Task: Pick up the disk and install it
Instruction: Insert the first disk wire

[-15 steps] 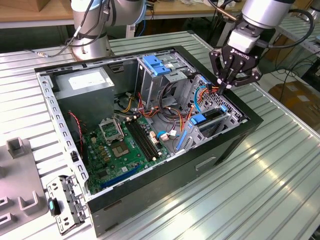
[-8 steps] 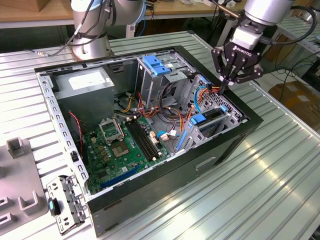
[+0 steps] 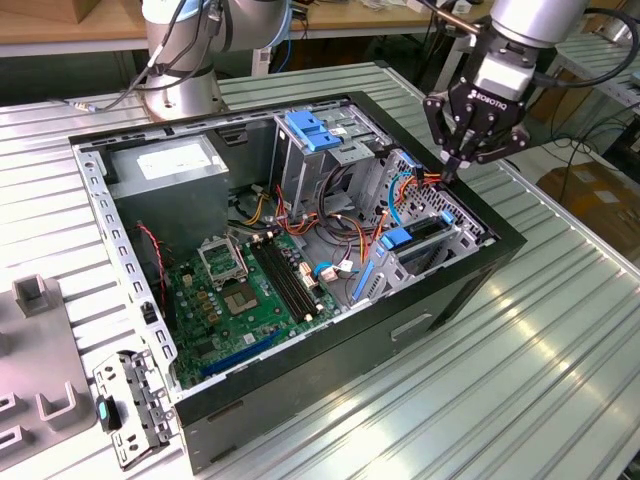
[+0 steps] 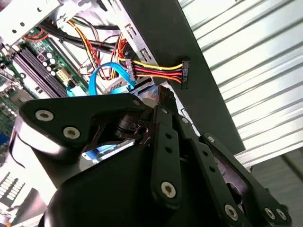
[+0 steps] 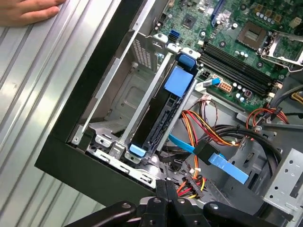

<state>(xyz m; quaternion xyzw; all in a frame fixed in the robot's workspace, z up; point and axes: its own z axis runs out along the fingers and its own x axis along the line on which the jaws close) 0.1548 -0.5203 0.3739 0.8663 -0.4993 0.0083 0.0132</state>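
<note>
The gripper (image 3: pixel 447 162), fingers pressed together and empty, hangs just above the disk (image 3: pixel 428 228), which stands edgewise in its bay.

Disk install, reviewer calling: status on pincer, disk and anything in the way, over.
Pincer shut, over the case's drive corner. Disk on edge in the bay slot. Loose power cable and blue data cable close beneath it.

The ribbed metal table (image 3: pixel 560 330) carries the open computer case (image 3: pixel 330 370) (black-walled), a loose bracket (image 3: pixel 125 405) beside it.
</note>
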